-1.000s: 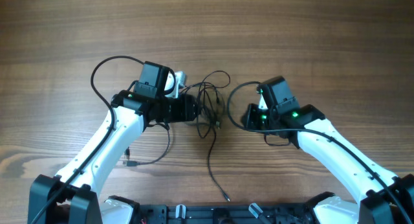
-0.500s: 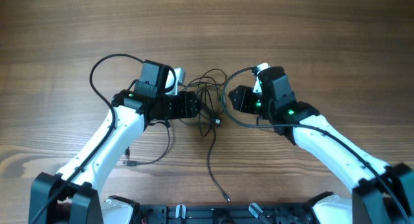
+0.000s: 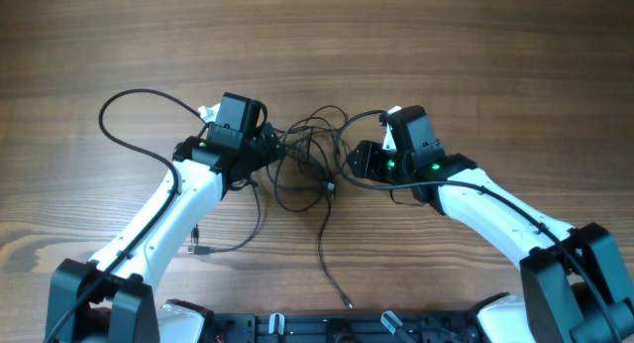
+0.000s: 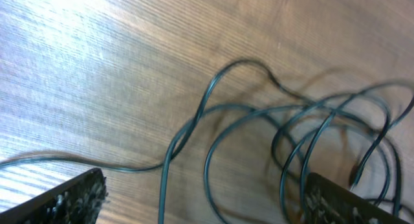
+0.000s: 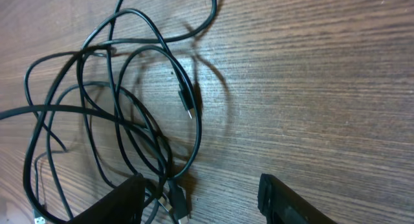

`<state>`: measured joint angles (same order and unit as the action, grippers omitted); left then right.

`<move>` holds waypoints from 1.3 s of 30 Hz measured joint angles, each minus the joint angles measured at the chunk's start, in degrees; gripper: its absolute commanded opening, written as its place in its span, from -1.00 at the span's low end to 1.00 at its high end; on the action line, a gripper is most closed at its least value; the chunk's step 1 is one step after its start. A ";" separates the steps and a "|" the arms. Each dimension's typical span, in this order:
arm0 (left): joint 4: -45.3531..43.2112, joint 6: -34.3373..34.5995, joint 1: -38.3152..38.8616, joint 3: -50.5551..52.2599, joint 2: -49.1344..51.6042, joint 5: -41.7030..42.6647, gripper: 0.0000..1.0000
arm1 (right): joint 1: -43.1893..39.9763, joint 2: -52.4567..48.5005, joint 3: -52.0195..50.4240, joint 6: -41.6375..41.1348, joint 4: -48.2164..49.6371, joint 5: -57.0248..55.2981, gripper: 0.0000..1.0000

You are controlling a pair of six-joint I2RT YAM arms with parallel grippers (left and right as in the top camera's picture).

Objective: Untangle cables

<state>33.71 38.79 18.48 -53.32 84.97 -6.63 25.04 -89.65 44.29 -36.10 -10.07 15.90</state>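
Observation:
The cables (image 3: 312, 150) lie as a tangle of thin black loops on the wooden table between my two grippers. One tail (image 3: 323, 249) runs toward the front edge and ends in a plug. My left gripper (image 3: 269, 145) is open at the tangle's left edge. In the left wrist view (image 4: 204, 204) several strands (image 4: 291, 120) pass between its wide-apart fingers. My right gripper (image 3: 359, 160) is open at the tangle's right edge. In the right wrist view (image 5: 200, 204) the loops (image 5: 116, 94) and a plug (image 5: 178, 201) lie by its left finger (image 5: 110, 201).
A thicker black arm cable (image 3: 129, 110) loops out left of the left wrist. Another thin cord with a plug end (image 3: 201, 250) lies beside the left arm. Bare wooden table (image 3: 495, 65) surrounds the tangle.
The right gripper has moved left up to the tangle. The left gripper has turned and pulled back slightly left, and its arm cable loop has swung further left.

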 measured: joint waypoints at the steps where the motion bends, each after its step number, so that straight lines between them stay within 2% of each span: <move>1: -0.55 0.39 0.00 0.00 0.00 -0.48 1.00 | 0.00 -0.22 0.00 0.00 0.02 0.15 0.18; 11: -8.15 -2.64 -0.11 0.00 0.00 1.66 1.00 | 0.00 -2.32 0.00 -0.02 1.53 1.92 0.23; 17: -9.14 -2.47 1.16 0.00 0.31 10.14 1.00 | 0.00 -2.45 0.00 -0.02 1.60 1.92 0.24; 21: -10.25 -2.47 4.76 0.00 6.16 12.46 0.89 | 0.00 -2.78 0.00 -0.02 1.60 1.92 0.25; 23: -12.28 -2.45 6.45 0.00 10.23 15.17 0.63 | 0.00 -2.78 0.00 -0.02 1.62 1.92 0.25; 24: -12.96 -2.54 7.34 0.00 12.00 16.41 0.20 | 0.00 -2.78 0.00 -0.02 1.60 1.92 0.25; 25: -13.60 -2.12 7.93 0.00 13.03 17.18 -0.44 | 0.00 -2.78 0.00 -0.02 1.62 1.92 0.25; 26: -14.32 -2.23 8.59 0.00 14.03 17.77 -0.92 | 0.00 -2.78 0.00 -0.02 1.60 1.92 0.25; 31: -13.70 -2.45 7.52 0.00 13.27 20.11 -0.92 | 0.00 -2.78 0.00 -0.02 1.60 1.92 0.27; 35: -12.98 -2.60 -0.07 0.02 -1.79 26.84 -0.92 | 0.00 -2.78 0.00 0.00 1.97 1.99 0.28; 38: -13.20 -2.71 -4.17 -0.07 -16.20 33.66 -0.87 | 0.00 -2.84 -0.09 0.48 6.40 4.87 0.41; 39: -13.11 -2.71 -4.20 -0.07 -20.04 35.39 -0.79 | 0.00 -3.04 -0.09 0.63 10.32 8.28 0.43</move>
<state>20.60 36.07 14.28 -53.39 64.93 28.75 25.04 -92.68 44.21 -35.46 0.25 24.18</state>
